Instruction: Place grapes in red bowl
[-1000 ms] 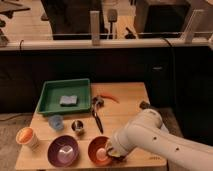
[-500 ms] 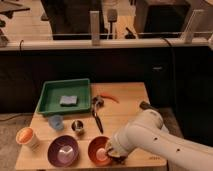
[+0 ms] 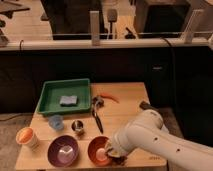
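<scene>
The red bowl [image 3: 97, 148] stands at the front of the wooden table [image 3: 125, 107], right of the purple bowl [image 3: 63, 150]. My white arm reaches in from the lower right. My gripper [image 3: 112, 151] is at the red bowl's right rim, low over it. A dark shape under the gripper at the rim may be the grapes; I cannot tell for sure.
A green tray [image 3: 65, 95] with a blue sponge [image 3: 68, 101] is at the back left. A black-handled utensil [image 3: 96, 117] and an orange piece [image 3: 110, 97] lie mid-table. A small blue cup [image 3: 56, 121], a metal cup [image 3: 78, 127] and an orange cup [image 3: 26, 137] stand at the left.
</scene>
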Action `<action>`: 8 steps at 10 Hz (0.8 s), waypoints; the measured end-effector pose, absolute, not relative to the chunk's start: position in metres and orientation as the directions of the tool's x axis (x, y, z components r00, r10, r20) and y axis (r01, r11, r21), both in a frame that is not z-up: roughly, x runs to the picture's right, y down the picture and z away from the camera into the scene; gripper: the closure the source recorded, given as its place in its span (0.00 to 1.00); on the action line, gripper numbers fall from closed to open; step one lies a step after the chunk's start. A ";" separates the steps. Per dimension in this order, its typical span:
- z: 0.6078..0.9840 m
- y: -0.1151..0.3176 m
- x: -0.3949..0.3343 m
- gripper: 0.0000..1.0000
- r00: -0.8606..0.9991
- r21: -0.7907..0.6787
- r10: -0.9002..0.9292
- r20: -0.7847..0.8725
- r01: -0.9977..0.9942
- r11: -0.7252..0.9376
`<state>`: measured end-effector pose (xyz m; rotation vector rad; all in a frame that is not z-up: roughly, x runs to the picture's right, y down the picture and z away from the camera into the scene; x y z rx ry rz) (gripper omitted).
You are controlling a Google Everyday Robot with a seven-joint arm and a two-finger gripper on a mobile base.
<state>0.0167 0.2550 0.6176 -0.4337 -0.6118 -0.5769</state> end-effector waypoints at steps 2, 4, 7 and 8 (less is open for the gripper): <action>0.617 0.255 0.016 0.98 0.667 -0.203 -0.373 0.644 0.620 0.758; 0.616 0.256 0.015 0.98 0.661 -0.197 -0.375 0.649 0.623 0.757; 0.616 0.257 0.014 0.98 0.657 -0.192 -0.376 0.653 0.624 0.757; 0.615 0.257 0.014 0.98 0.655 -0.190 -0.377 0.655 0.625 0.757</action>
